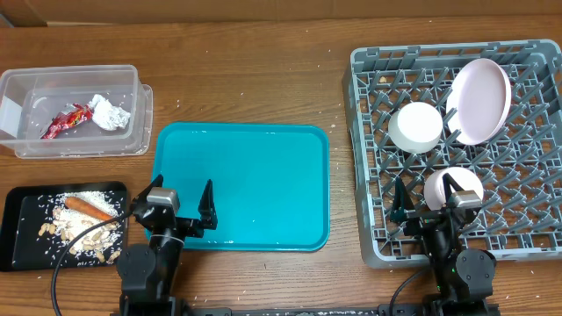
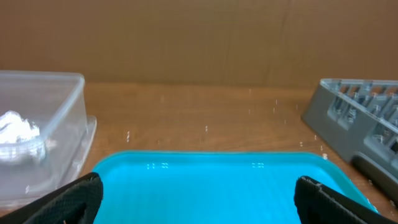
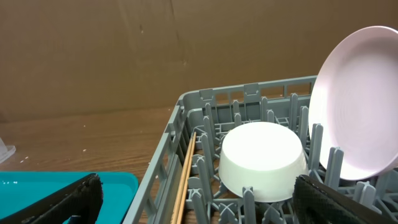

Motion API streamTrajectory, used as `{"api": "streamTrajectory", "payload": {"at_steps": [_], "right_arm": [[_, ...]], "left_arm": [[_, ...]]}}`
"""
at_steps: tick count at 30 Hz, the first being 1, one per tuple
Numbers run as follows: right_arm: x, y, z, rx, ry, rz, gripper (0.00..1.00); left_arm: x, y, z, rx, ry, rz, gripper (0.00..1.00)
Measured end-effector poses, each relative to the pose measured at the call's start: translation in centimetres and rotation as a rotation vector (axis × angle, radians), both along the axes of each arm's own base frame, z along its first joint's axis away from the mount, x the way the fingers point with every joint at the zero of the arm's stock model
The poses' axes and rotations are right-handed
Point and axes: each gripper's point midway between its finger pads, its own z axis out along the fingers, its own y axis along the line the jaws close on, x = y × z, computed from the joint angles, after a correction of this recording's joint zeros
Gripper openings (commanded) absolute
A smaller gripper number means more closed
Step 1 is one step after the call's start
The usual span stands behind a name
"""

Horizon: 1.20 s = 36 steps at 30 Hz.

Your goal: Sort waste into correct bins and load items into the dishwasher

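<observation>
The teal tray [image 1: 241, 184] lies bare in the middle. The grey dishwasher rack [image 1: 373, 132] on the right holds a pink plate [image 1: 479, 98] on edge, an upturned white bowl [image 1: 415, 126] and a small pinkish bowl [image 1: 454, 187]. My left gripper [image 1: 180, 209] is open and empty over the tray's front edge [image 2: 211, 180]. My right gripper [image 1: 428, 200] is open and empty over the rack's front left. The right wrist view shows the white bowl [image 3: 261, 158], the plate [image 3: 354, 106] and wooden chopsticks [image 3: 183, 180] along the rack's wall.
A clear plastic bin [image 1: 75, 110] at the back left holds a red wrapper [image 1: 66, 121] and crumpled foil [image 1: 110, 112]. A black tray [image 1: 22, 228] at the front left holds food scraps. A cardboard wall stands behind the table.
</observation>
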Motion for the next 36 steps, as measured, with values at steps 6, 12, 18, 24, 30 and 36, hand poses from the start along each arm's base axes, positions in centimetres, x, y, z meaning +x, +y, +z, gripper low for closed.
{"api": "streamTrajectory", "payload": {"at_steps": [6, 12, 18, 24, 30, 36], "right_arm": [[0.0, 0.0, 0.0, 0.001, 0.000, 0.000, 1.00], [0.0, 0.0, 0.0, 0.000, 0.000, 0.000, 1.00], [0.0, 0.0, 0.0, 0.000, 0.000, 0.000, 1.00], [0.0, 0.0, 0.0, 0.000, 0.000, 0.000, 1.00], [0.0, 0.0, 0.0, 0.001, 0.000, 0.000, 1.00], [0.0, 0.0, 0.0, 0.000, 0.000, 0.000, 1.00]], "left_arm": [[0.0, 0.0, -0.9, 0.003, -0.044, 0.001, 1.00], [-0.2, 0.6, -0.2, 0.008, -0.077, 0.025, 1.00], [-0.7, 2.0, -1.1, 0.009, -0.047, 0.083, 1.00], [-0.8, 2.2, -1.5, 0.008, -0.031, 0.090, 1.00], [-0.8, 2.2, -1.5, 0.008, -0.031, 0.090, 1.00], [-0.8, 2.2, -1.5, 0.008, -0.031, 0.090, 1.00]]}}
